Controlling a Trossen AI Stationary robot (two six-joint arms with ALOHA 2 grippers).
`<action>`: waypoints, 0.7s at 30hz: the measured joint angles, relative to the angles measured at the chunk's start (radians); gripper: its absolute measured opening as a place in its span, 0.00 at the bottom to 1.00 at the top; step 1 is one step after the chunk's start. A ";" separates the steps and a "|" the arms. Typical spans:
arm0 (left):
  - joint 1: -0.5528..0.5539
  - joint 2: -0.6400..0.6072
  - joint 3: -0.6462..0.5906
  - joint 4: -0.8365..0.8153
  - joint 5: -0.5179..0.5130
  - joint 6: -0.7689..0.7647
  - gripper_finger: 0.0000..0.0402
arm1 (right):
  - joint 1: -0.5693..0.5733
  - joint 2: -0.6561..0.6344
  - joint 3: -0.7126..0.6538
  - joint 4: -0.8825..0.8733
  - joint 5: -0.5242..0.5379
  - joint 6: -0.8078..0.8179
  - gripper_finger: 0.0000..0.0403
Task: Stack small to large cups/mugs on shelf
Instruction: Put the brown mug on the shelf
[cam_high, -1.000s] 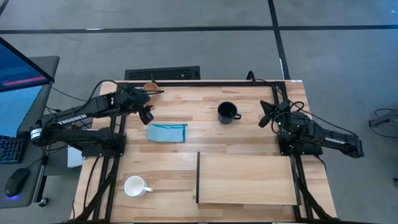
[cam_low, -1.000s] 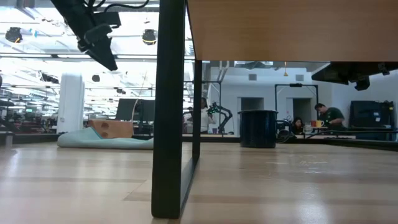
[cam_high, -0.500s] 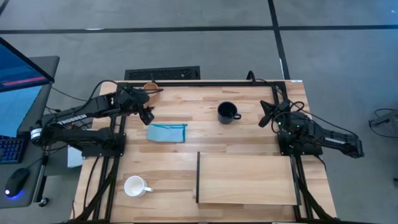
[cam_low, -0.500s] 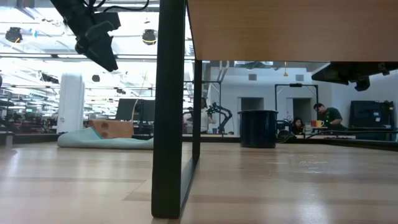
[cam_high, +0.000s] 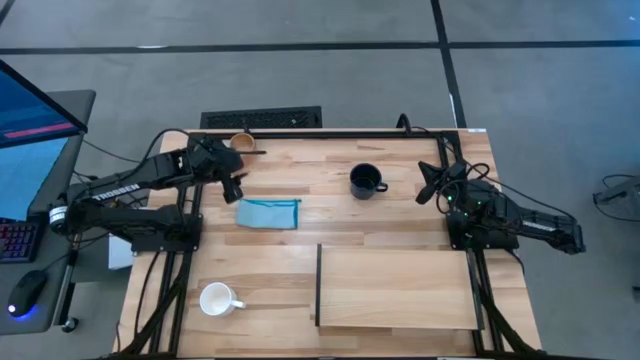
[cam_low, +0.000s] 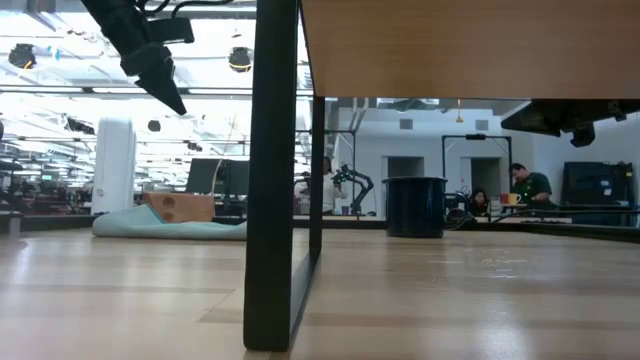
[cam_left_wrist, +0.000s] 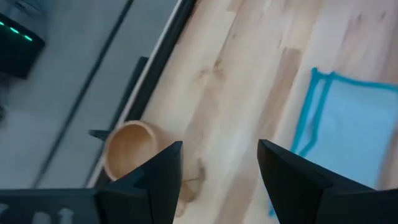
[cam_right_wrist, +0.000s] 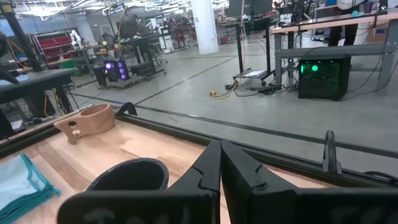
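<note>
The tan wooden cup (cam_high: 241, 141) stands at the table's far left edge; it also shows in the left wrist view (cam_left_wrist: 129, 148). The glossy black mug (cam_high: 366, 181) stands at the far middle. The white mug (cam_high: 217, 299) stands near the front left. The shelf (cam_high: 395, 288), a pale board with a dark edge strip, stands at the front right. My left gripper (cam_high: 232, 182) is open and empty, above the table just nearer than the wooden cup. My right gripper (cam_high: 428, 186) is shut and empty, to the right of the black mug.
A blue cloth (cam_high: 268, 213) lies flat between the wooden cup and the shelf, beside my left gripper. In the low view the shelf board (cam_low: 470, 45) stands raised on a dark leg (cam_low: 272, 170). People show in the room beyond the table.
My left gripper has turned a little in place, opening slightly wider, and more of the wooden cup shows beside it. The cups, the cloth and my right arm have kept still.
</note>
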 joint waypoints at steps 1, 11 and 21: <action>0.002 0.000 -0.001 0.005 -0.011 0.007 0.50 | 0.000 0.000 0.000 0.000 0.000 0.000 0.08; 0.046 0.056 -0.024 0.056 -0.006 0.012 0.50 | 0.000 0.000 0.000 0.000 -0.001 0.004 0.08; 0.160 0.208 -0.024 0.057 0.001 0.075 0.50 | 0.000 0.000 0.001 -0.007 -0.006 0.060 0.08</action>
